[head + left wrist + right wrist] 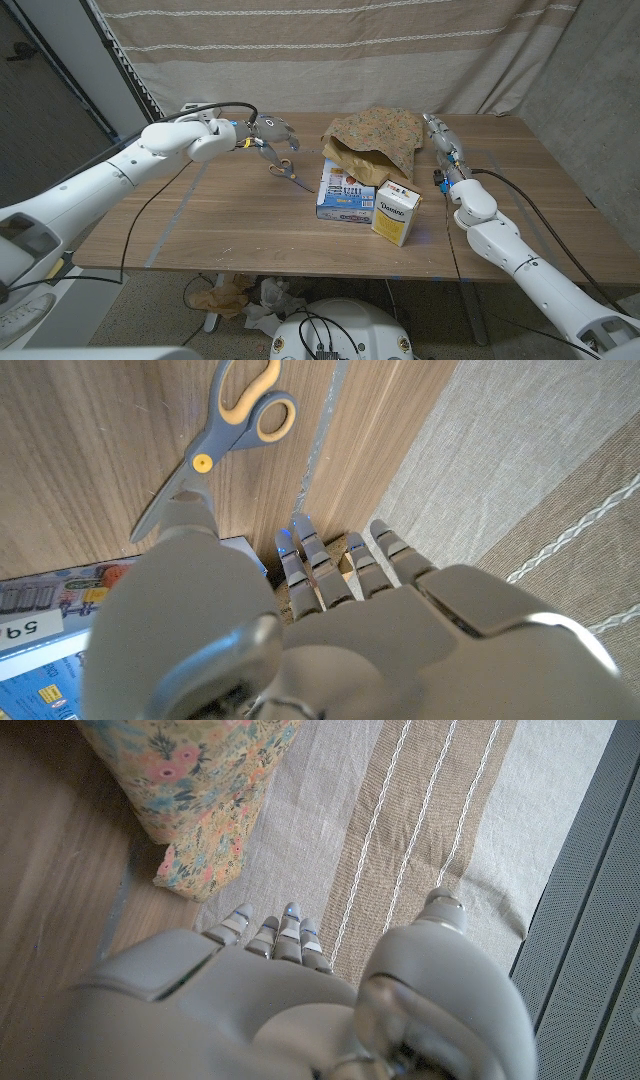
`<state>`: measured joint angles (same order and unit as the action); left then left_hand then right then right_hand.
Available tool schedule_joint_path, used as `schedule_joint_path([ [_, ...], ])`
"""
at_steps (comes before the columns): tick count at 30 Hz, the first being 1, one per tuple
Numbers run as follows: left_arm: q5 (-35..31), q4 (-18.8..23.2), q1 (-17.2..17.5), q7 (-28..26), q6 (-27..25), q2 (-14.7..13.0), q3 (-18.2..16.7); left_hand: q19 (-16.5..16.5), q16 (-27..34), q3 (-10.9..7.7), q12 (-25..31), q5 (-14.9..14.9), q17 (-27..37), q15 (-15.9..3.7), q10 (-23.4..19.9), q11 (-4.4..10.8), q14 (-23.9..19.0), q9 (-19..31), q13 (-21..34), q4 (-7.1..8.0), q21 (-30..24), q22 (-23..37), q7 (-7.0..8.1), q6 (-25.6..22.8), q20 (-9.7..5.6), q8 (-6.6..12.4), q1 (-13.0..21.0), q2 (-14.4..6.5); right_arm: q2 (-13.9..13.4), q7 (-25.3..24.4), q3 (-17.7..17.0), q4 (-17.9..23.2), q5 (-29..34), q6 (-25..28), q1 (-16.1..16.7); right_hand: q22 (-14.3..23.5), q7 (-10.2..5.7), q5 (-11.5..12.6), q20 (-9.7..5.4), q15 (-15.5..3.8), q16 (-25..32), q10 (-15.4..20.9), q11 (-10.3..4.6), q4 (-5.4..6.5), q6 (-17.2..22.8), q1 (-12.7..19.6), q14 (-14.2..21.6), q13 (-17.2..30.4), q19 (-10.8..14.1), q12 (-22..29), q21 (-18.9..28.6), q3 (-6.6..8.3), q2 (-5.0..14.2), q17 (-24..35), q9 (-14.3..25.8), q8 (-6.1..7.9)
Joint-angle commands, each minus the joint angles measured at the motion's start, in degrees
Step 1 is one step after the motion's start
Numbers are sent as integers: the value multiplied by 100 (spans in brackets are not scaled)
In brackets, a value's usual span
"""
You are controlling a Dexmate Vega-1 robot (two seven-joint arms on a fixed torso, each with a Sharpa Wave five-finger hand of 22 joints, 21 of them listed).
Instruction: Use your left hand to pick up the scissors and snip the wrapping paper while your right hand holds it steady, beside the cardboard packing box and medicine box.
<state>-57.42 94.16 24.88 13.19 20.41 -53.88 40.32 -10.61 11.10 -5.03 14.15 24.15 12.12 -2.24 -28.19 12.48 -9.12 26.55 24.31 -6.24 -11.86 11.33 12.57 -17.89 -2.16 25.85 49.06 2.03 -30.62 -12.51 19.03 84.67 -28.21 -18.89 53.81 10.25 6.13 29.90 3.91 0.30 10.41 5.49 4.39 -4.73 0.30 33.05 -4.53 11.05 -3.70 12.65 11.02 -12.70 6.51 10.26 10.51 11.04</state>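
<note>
Left hand over the scissors, nothing gripped.

I'm hovering my left hand [268,133], fingers spread, above the scissors [283,171] lying on the table [200,220]; my right hand [441,137], fingers together and empty, is waiting beside the wrapping paper [375,138].

- The left arm reaches in from the robot's left side, stretched across the tabletop [200,215].
- The left robot hand [268,136] hangs above the tabletop, fingers [320,565] spread apart and holding nothing.
- The right arm extends forward along the robot's right side.
- The right robot hand [442,142] stands with fingers [285,935] straight and close together, holding nothing.
</note>
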Motion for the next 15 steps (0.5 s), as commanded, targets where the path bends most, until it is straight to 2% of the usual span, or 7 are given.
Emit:
schedule_joint_path([
  [1, 75, -305, -267, 48, 526, 63, 221, 24, 13, 4, 1, 11, 23, -1014, 3, -4, -2, 15, 28, 7, -18, 29, 3, -26, -480, 39, 33, -49, 47, -210, -30, 142, 56, 77, 103, 20, -13, -16, -10, 3, -8, -45, -17, -3, -47, -1, -56, 8, -65, -11, -1, -39, 12, 16, 16, 12],
  [8, 99, -371, -367, 211, 737, 45, 268, 49, -1, 17, -20, -9, 22, -1005, 60, -5, 48, 14, 27, -17, -25, 29, 1, 84, -424, 3, 81, -49, 74, -264, -39, 177, 73, 62, 138, 20, -16, -18, -2, 9, -6, -50, -15, -3, -49, 1, -62, 8, -80, -10, -2, -39, 14, 16, 16, 12],
  [11, 106, -412, -430, 284, 831, 51, 288, 13, 21, -32, -10, -69, 22, -1012, 27, -1, 27, 83, 19, -94, -63, 19, 11, -191, -546, 189, 288, -164, 63, -291, -50, 209, 83, 81, 163, 19, -14, -18, -4, 6, -5, -54, -15, -3, -47, 2, -64, 8, -83, -10, -2, -40, 15, 16, 16, 13],
  [15, 11, -537, -583, 334, 1027, 61, 351, 3, 22, -36, -10, -81, 20, -1021, 24, -1, 22, 92, 16, -109, -69, 17, 5, -210, -593, 208, 321, -167, 69, -375, -76, 258, 88, 115, 208, 19, -18, -19, -1, 8, -2, -64, -20, -3, -51, 3, -63, 8, -86, -12, 0, -40, 17, 16, 16, 12],
])
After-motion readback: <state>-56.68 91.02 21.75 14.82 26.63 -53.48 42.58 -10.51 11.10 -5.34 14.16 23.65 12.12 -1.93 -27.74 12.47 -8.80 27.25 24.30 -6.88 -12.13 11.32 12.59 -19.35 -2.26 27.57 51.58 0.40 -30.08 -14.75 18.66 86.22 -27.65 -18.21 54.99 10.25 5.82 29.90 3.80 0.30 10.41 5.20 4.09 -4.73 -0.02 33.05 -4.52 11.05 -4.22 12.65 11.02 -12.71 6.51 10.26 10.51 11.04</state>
